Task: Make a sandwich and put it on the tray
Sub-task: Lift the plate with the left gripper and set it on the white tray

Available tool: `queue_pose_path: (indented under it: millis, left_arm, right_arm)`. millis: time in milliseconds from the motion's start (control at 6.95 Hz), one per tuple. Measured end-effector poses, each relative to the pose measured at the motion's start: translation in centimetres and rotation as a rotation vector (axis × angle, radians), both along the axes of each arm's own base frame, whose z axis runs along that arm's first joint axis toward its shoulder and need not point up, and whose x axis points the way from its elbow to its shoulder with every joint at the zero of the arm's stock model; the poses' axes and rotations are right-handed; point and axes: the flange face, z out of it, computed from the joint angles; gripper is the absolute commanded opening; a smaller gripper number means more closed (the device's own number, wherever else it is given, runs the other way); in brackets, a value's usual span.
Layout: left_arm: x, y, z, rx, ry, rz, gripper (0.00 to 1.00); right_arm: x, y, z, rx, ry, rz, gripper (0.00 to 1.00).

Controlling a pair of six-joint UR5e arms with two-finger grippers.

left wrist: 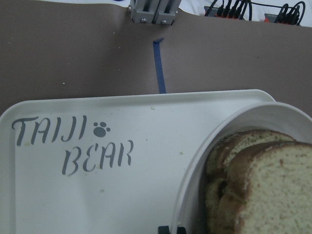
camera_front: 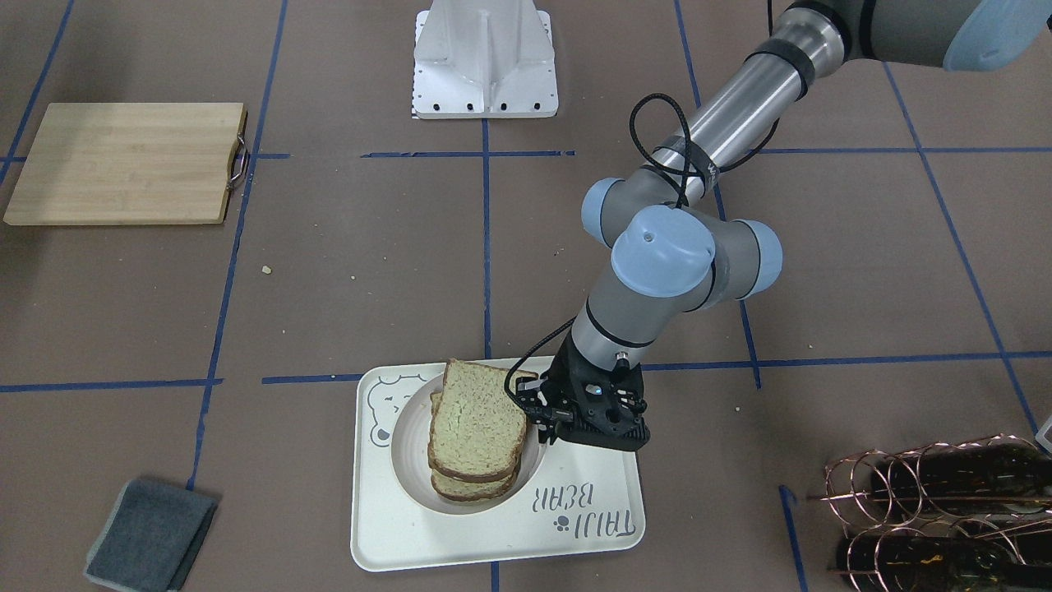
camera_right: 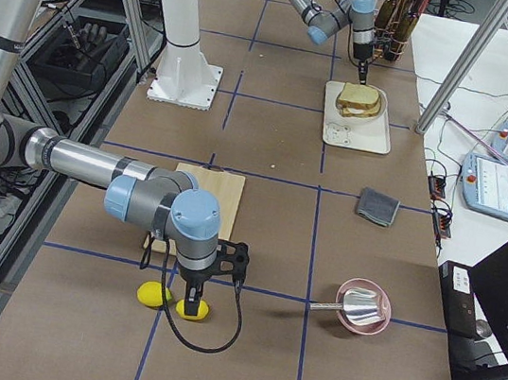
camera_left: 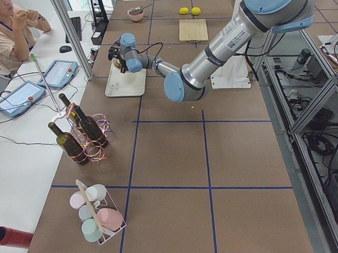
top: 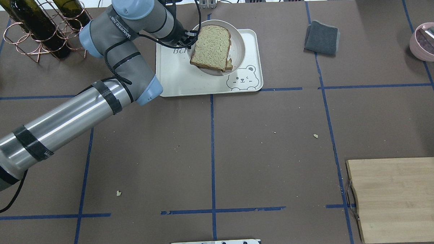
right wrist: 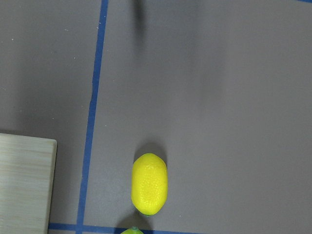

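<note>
The sandwich (camera_front: 475,427), stacked tan bread slices with dark crust, lies in a round beige bowl (camera_front: 403,444) on the cream TAIJI BEAR tray (camera_front: 394,534). The top slice sits tilted. The egg is hidden, apart from a possible white edge under the bread (top: 211,46). My left gripper (camera_front: 538,415) is at the bowl's rim beside the bread. In the left wrist view its tips (left wrist: 171,229) sit close together on the rim (left wrist: 195,170). My right gripper (camera_right: 188,300) shows only in the exterior right view, above two lemons (camera_right: 193,309); it is open.
A wooden cutting board (top: 400,198) lies on the robot's right side. A grey cloth (top: 321,37) lies right of the tray (top: 176,80). A copper rack with wine bottles (top: 37,30) stands close to the left arm. A pink bowl (top: 427,44) is far right.
</note>
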Motion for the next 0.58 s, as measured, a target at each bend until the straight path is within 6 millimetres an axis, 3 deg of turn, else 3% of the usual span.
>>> queue_pose_path:
  millis: [144,288,576]
  left_arm:
    - [0.5,-0.5,1.3,0.004,-0.018,-0.012,0.71]
    - [0.7,-0.6,2.0,0.019,-0.032,-0.010,1.00]
    - [-0.1,-0.5,3.0,0.090,-0.065,0.018,1.00]
  right_arm:
    - [0.0,0.1,0.1,-0.002,-0.001,0.000,1.00]
    - [0.0,0.3,0.2,-0.005,-0.002,0.001,1.00]
    - [0.0,0.3,0.2,-0.005,-0.005,0.001,1.00]
